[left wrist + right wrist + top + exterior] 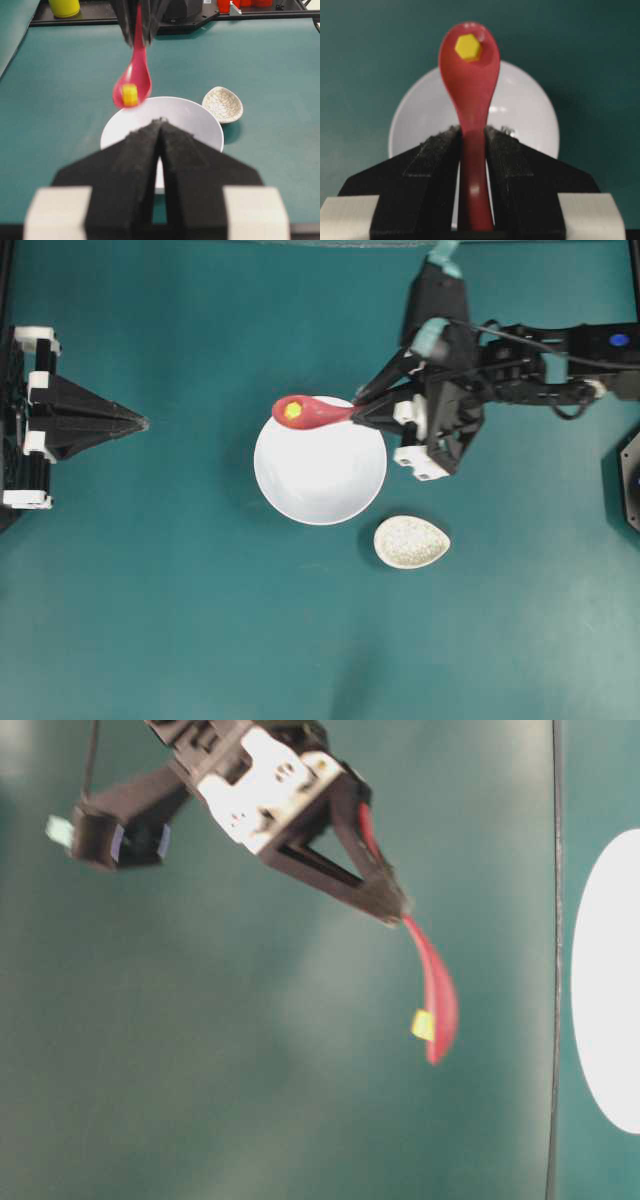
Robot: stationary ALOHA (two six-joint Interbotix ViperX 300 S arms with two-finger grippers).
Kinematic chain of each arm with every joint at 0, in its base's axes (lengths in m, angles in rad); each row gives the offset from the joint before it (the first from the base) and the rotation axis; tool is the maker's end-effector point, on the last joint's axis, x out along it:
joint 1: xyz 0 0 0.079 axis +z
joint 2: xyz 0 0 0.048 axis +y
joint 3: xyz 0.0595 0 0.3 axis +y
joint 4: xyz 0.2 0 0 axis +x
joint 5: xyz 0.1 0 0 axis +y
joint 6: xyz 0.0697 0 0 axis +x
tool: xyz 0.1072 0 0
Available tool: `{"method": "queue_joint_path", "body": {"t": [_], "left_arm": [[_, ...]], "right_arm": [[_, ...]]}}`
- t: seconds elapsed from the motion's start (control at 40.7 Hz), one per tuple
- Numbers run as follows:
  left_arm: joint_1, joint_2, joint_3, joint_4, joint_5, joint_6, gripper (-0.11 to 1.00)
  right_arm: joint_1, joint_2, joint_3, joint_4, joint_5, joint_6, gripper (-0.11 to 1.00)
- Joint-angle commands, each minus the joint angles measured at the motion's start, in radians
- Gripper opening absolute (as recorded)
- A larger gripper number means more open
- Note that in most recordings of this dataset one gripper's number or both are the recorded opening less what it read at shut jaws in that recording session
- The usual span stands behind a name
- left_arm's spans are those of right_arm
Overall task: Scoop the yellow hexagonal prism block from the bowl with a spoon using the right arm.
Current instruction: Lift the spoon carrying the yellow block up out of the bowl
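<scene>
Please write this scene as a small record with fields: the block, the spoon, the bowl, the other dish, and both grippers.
block: yellow hexagonal prism block lies in the spoon's scoop
spoon: pink-red spoon, handle clamped in the right gripper, scoop above the bowl's rim
bowl: white bowl, nothing visible inside
other dish: small speckled beige oval dish on the table beside the bowl, apart from it
left gripper: left gripper shut, holds nothing, away from the bowl
</scene>
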Motion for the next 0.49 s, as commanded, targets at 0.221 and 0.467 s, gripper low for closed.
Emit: {"method": "queue_joint_path", "body": {"t": [0.221,0.467], "left_arm": [[0.002,0.006,-0.017,0.003,-0.006,0.0,-0.01],[0.003,0.005,-0.017,0.003,-0.003,0.0,-0.01]], "right_arm": [[0.003,-0.121,0.021,-0.003,-0.02,-0.008,0.23],[0.003,-0.123,0.021,-0.005,-0.031,-0.012,0.23]]}}
